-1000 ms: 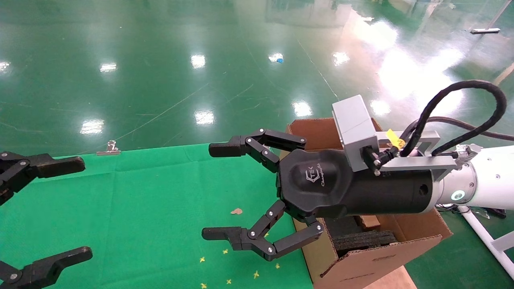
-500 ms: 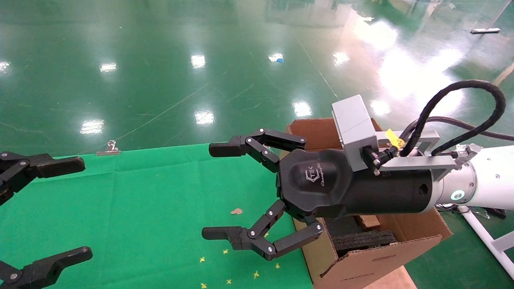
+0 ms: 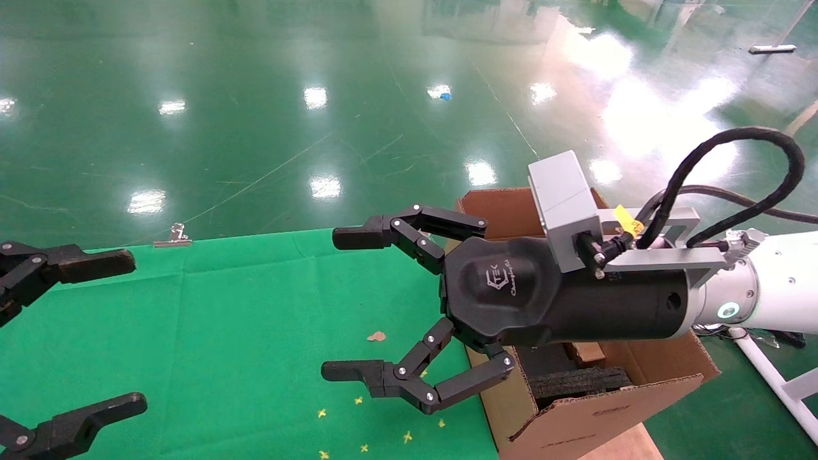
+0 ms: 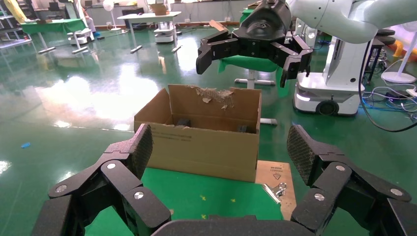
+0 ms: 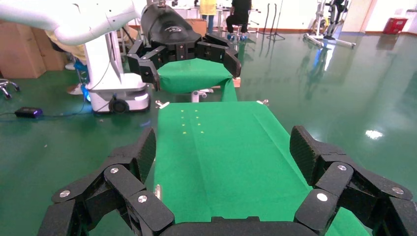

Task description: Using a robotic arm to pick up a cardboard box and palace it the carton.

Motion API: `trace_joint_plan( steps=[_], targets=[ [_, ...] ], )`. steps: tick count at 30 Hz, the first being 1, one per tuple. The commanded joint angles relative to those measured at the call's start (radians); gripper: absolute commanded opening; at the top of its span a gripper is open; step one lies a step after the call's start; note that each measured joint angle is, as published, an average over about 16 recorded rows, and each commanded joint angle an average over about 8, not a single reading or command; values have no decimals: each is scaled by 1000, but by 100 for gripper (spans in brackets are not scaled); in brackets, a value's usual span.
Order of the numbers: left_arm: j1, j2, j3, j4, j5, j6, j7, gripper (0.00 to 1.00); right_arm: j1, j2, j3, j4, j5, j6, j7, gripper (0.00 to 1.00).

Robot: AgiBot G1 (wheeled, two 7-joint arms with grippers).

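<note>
The carton [image 3: 575, 421] stands at the right end of the green cloth [image 3: 223, 319], with black foam [image 3: 575, 383] inside. It also shows in the left wrist view [image 4: 201, 145], with a torn back flap [image 4: 214, 93]. My right gripper [image 3: 342, 305], on the white robotic arm [image 3: 779, 287], hangs open and empty above the cloth beside the carton. My left gripper [image 3: 128, 332] is open and empty at the left edge. The small cardboard box is not clearly in view. A brown bit [image 3: 585, 352] inside the carton lies under the right gripper's body, and I cannot tell what it is.
A metal clip [image 3: 172, 237] holds the cloth's far edge, and another [image 4: 275, 189] sits near the carton. A small brown scrap [image 3: 376, 336] and yellow marks lie on the cloth. Shiny green floor surrounds the table.
</note>
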Motion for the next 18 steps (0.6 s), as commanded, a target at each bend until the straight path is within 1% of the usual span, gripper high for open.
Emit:
trace_joint_plan(
  steps=[1,18],
  targets=[
    [0,0,0,0,0,0,0,100,0,0,0,0,0,0,0,100],
    [0,0,0,0,0,0,0,100,0,0,0,0,0,0,0,100]
  ],
)
